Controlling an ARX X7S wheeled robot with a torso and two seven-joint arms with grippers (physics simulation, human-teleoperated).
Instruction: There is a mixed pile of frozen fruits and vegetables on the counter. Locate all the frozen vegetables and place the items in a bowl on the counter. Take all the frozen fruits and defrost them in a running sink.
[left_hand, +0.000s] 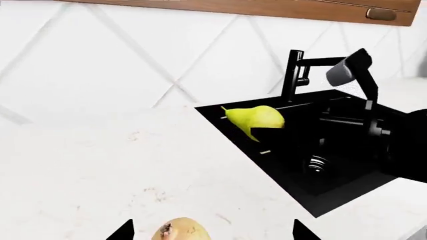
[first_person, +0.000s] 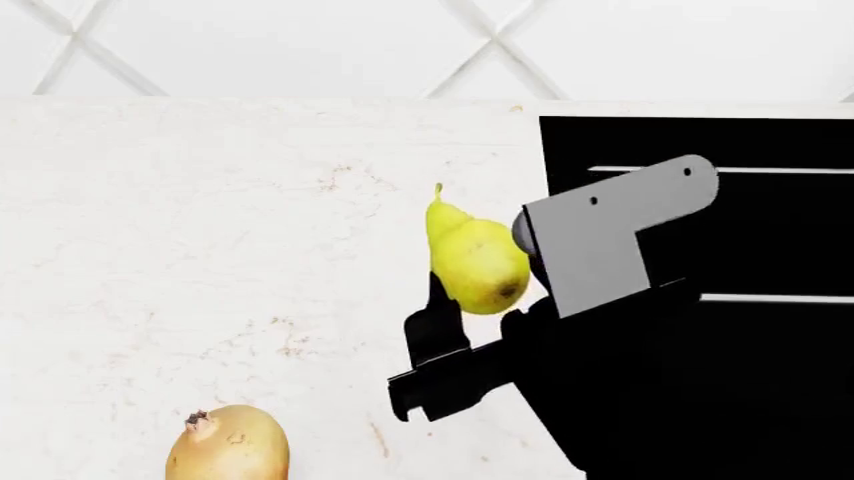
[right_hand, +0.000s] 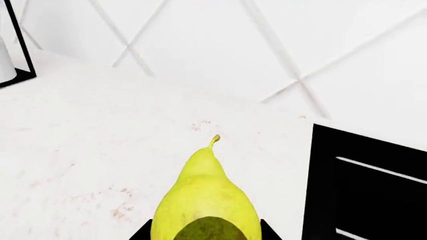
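The right gripper (first_person: 467, 300) has its jaws clamped on the broad base of the yellow narrow-necked pear (first_person: 474, 255), whose long axis points straight ahead of them, stem outward. The pear hangs above the white speckled stone surface (first_person: 200, 250), with the black rectangular sink (first_person: 747, 140) just beside the jaws. The left gripper (left_hand: 213, 232) has its jaws apart, still short of the rounded golden-tan item (left_hand: 180, 231).

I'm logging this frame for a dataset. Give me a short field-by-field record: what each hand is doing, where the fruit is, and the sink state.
right hand: shut on the pear, held near the sink's edge
left hand: open, fingers not yet at the tan fruit
tan fruit: lying on the counter
sink: black basin; nothing seen inside it
faucet: no water visible
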